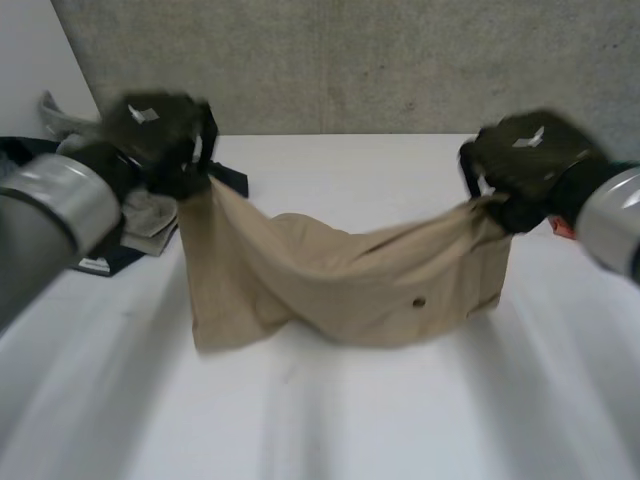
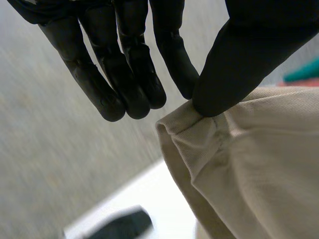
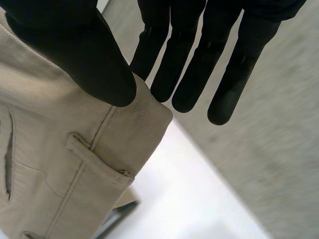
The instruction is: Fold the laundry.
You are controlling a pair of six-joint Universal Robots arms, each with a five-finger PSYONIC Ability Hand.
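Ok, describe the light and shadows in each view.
Head view: even light, the tan garment throws a faint shadow on the white table. Left wrist view: left hand dark, garment folds shaded. Right wrist view: right hand near-black, no glare on cloth.

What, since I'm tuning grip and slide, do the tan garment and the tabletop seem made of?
The tan garment looks like matte woven cotton twill: fine diagonal ribs, stitched seams and a belt loop show. The tabletop looks like smooth white laminate or painted board; which is unclear.
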